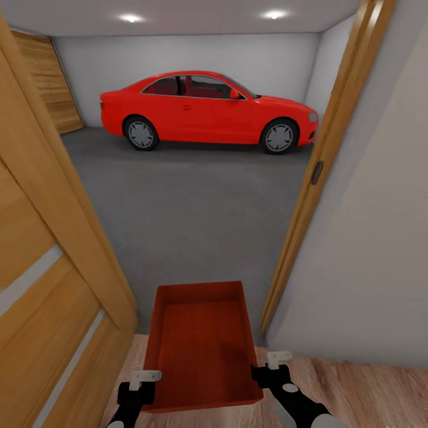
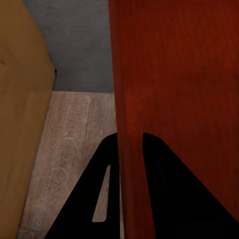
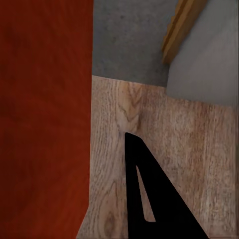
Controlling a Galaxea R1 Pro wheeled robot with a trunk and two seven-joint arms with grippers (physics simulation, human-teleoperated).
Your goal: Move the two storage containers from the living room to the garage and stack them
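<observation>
One orange-red rectangular plastic tub (image 1: 202, 348) sits between the two black grippers, left (image 1: 138, 392) and right (image 1: 272, 371). Ahead of the grippers stand one red coupe car (image 1: 208, 110) with two visible wheels, one open wooden door (image 1: 47, 285) on the left gripper's side, and one wooden door frame post (image 1: 324, 166). Two ceiling spotlights (image 1: 131, 18) glow above.

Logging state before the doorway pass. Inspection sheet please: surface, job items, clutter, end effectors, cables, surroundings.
Surface: wood-plank floor underfoot, grey concrete floor beyond the doorway.
Job's things: one orange-red container, topless, empty, carried level between both arms.
Clutter: nothing seen.
End effectors: left end effector clamps the container's left wall, a finger on each side; right end effector sits at the right wall, grip cannot be told.
Cables: nothing seen.
Surroundings: open wooden door, door frame, red car, ceiling spotlights.
</observation>
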